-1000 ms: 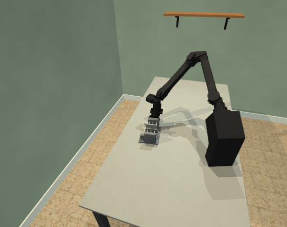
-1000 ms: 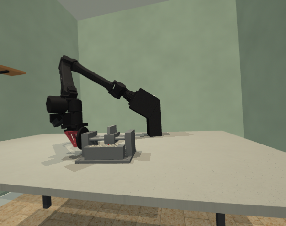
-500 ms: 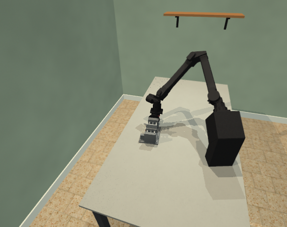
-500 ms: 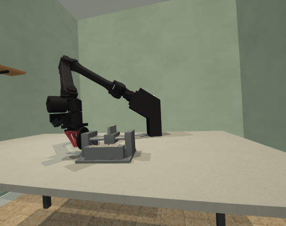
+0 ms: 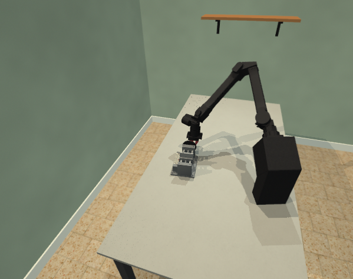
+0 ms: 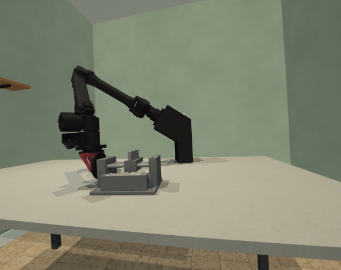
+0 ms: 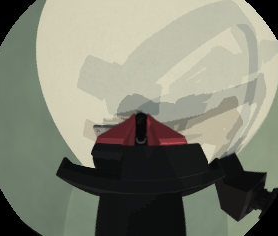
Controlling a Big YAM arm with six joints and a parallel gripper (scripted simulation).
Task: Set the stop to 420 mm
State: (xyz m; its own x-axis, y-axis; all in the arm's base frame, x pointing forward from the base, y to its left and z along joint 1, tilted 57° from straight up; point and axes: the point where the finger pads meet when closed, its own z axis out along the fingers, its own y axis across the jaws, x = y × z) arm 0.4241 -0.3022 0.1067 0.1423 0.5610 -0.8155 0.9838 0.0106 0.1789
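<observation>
A grey stop fixture [image 5: 184, 165] [image 6: 126, 180] stands on the table. It has a base plate, two end blocks, a lead screw [image 6: 143, 164], a sliding stop block [image 6: 132, 162] and a scale strip [image 6: 124, 174] on the front. A black handwheel [image 5: 188, 143] [image 6: 95, 162] sits at the fixture's far-left end. My gripper [image 5: 193, 140] [image 6: 90, 162] [image 7: 141, 117], with red fingers, comes down from above and is shut on the handwheel. In the wrist view the fingers are drawn together around a small dark part, and the fixture is mostly hidden.
The arm's black base [image 5: 275, 168] [image 6: 179, 136] stands on the pale table [image 5: 200, 216] [image 6: 251, 197] behind and to the right of the fixture. A wooden shelf [image 5: 250, 18] [image 6: 7, 82] hangs on the green wall. The table's left edge is close to the fixture.
</observation>
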